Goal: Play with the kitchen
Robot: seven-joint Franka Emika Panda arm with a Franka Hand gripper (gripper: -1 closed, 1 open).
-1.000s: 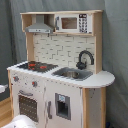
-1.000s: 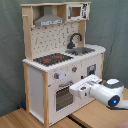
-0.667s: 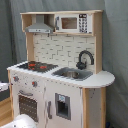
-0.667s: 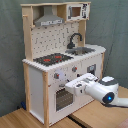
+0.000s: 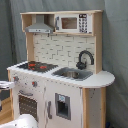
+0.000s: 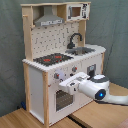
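Note:
The kitchen (image 5: 60,75) is a tall white and light-wood toy with a black-red hob (image 5: 34,65), grey sink (image 5: 73,74), black tap (image 5: 85,58), hood (image 5: 40,25) and small microwave (image 5: 70,22). In the second exterior view the kitchen (image 6: 37,85) shows its front, with knobs (image 6: 56,76) above the windowed oven door (image 6: 62,100). My gripper (image 6: 64,84) sits at the end of the white arm (image 6: 100,91), just in front of the knob panel above the oven door. In the first exterior view my gripper's fingers show at the left edge and white arm parts (image 5: 22,121) at the lower left.
A grey curtain (image 6: 10,45) hangs behind the kitchen. The wooden floor panels (image 6: 20,120) lie below it. The arm reaches in from the second exterior view's right, across the cupboard door (image 6: 92,70).
In the second exterior view my gripper has moved left and slightly up, closer to the knob panel. The kitchen has not moved.

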